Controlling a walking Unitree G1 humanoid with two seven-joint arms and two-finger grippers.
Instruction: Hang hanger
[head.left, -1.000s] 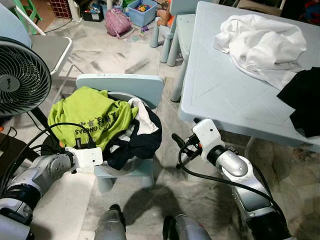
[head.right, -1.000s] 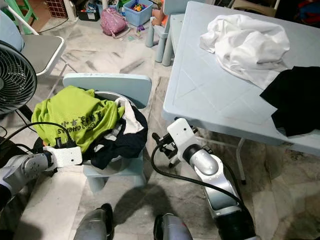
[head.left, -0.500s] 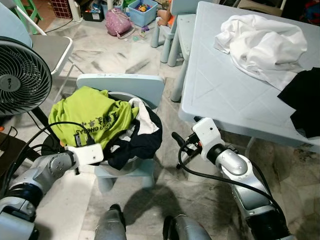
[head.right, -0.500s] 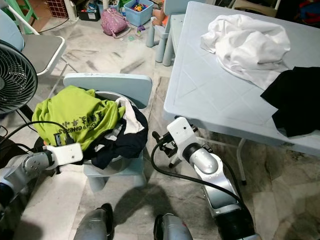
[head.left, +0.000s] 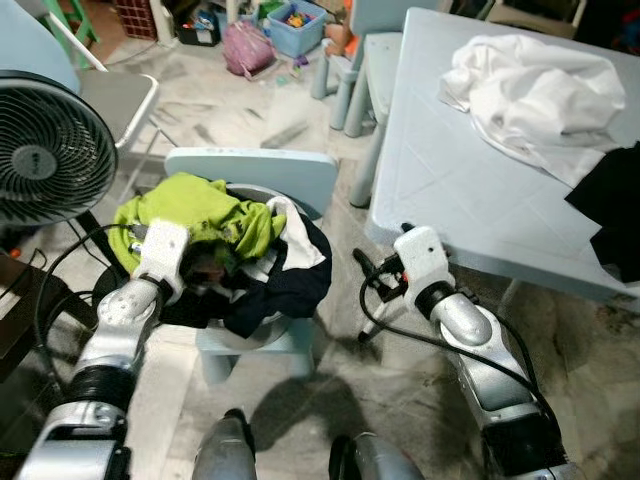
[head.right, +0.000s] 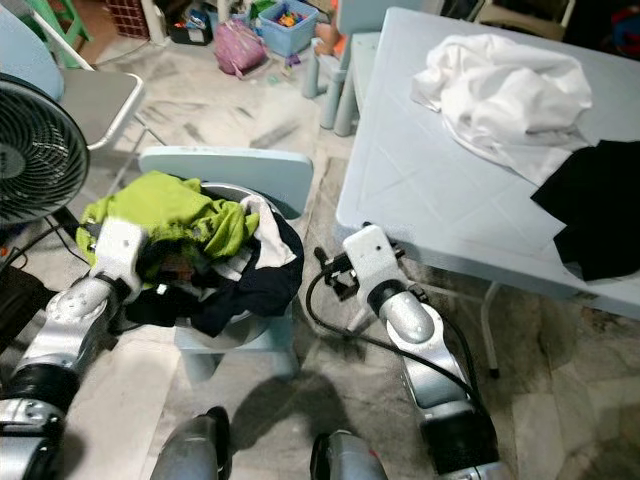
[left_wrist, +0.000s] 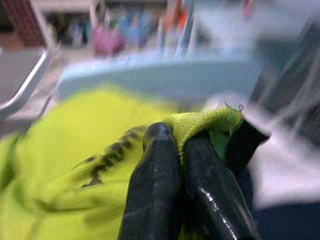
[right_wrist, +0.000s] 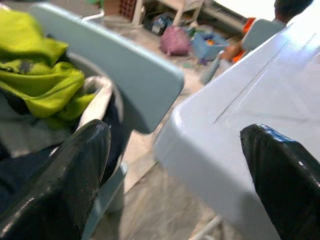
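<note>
A pile of clothes lies in a basin on a small light-blue chair (head.left: 250, 172): a lime-green shirt (head.left: 200, 205) on top, a dark navy garment (head.left: 285, 290) and a white one (head.left: 290, 225). My left gripper (head.left: 205, 263) reaches into the pile from the left. In the left wrist view it (left_wrist: 177, 137) is shut on a fold of the green shirt (left_wrist: 75, 150). My right gripper (head.left: 368, 295) hangs open between the chair and the table, with nothing between its fingers (right_wrist: 65, 185).
A light-blue table (head.left: 460, 190) on the right carries white clothes (head.left: 540, 90) and a black garment (head.left: 610, 200). A standing fan (head.left: 50, 150) and a grey folding chair (head.left: 115, 95) stand on the left. Toys and a pink bag (head.left: 247, 45) lie at the back.
My left gripper has moved from the pile's front-left edge up onto it and shut on the green shirt, which is now bunched. The right arm has barely moved.
</note>
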